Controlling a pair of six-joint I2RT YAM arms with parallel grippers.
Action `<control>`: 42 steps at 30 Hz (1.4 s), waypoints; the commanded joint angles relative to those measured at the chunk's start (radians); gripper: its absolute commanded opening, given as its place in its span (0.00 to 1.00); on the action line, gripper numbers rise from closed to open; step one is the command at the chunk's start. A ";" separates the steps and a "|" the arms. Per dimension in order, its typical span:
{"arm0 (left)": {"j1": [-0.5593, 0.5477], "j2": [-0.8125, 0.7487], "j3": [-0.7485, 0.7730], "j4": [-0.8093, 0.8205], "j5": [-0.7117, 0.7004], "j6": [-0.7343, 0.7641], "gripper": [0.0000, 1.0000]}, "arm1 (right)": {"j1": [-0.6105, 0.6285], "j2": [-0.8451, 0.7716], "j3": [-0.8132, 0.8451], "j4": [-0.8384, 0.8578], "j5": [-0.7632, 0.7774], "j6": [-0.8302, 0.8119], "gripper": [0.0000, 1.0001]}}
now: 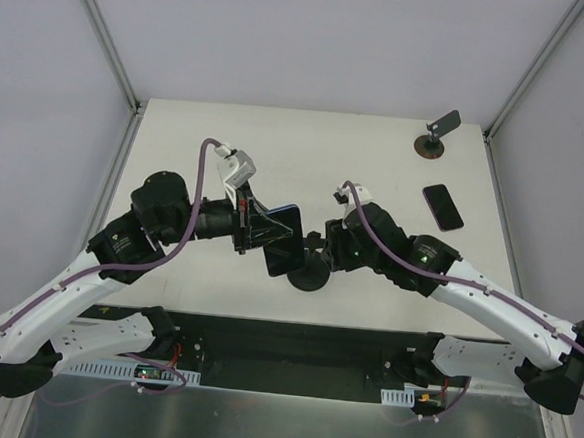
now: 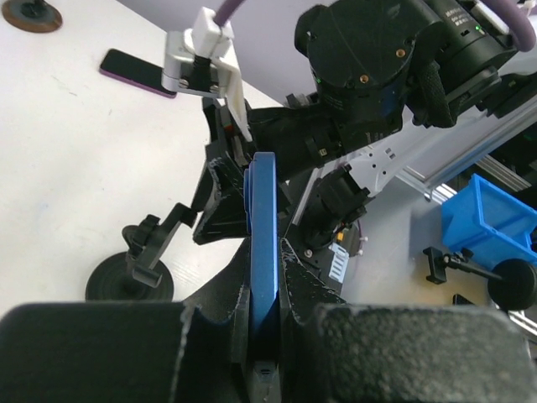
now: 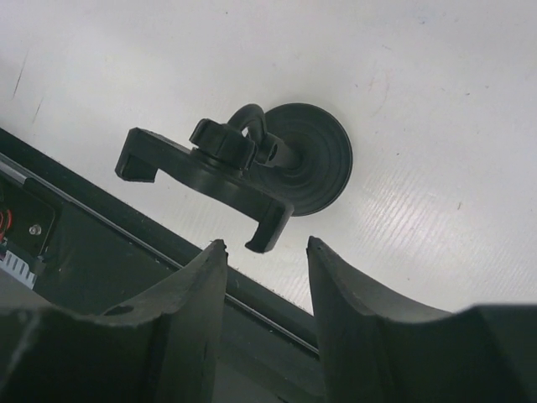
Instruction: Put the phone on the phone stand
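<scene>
- Our left tool [image 1: 269, 231] is clamped on the phone [image 1: 288, 241], its jaws pressed against the two flat faces
- From the left wrist we see the phone edge-on, with its blue rim running straight up out of the jaws
- The phone is held in the air above the counter [image 1: 227, 144], near the middle of the near half, with its dark screen tilted
- The stand [image 1: 310, 271] sits with its round black base flat on the counter, just beside the phone on the near-right side from above
- In the left wrist view the stand lies to the left of the phone, and the two do not touch
- Our right tool [image 3: 266, 245] has its jaws parted and holds nothing
- It points at the stand from close by, and one hooked end of the clamp head shows just beyond the gap between the jaws
- In the right wrist view the clamp head is tilted on its short stem, with a knob at its back
- A second phone [image 1: 442, 206] lies flat on the right side of the counter, well apart from both tools
- A second stand [image 1: 436, 134] with a brown base stands near the far right corner
- The phone is not yet on the stand
</scene>
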 commanded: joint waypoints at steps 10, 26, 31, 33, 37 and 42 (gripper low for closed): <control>-0.032 0.022 -0.071 0.199 0.098 -0.029 0.00 | -0.001 0.056 0.076 0.038 0.046 -0.033 0.29; -0.208 0.115 -0.119 0.401 0.286 0.234 0.00 | -0.060 0.045 0.064 0.067 -0.115 -0.145 0.01; -0.208 0.189 -0.107 0.503 0.424 0.342 0.00 | -0.154 0.038 0.030 0.104 -0.354 -0.206 0.01; -0.207 0.219 -0.090 0.500 0.492 0.380 0.00 | -0.177 0.033 0.019 0.133 -0.468 -0.263 0.01; -0.188 0.334 -0.002 0.419 0.595 0.464 0.00 | -0.231 0.030 -0.002 0.154 -0.609 -0.333 0.00; -0.110 0.411 0.041 0.402 0.711 0.474 0.00 | -0.272 0.038 0.002 0.151 -0.700 -0.396 0.00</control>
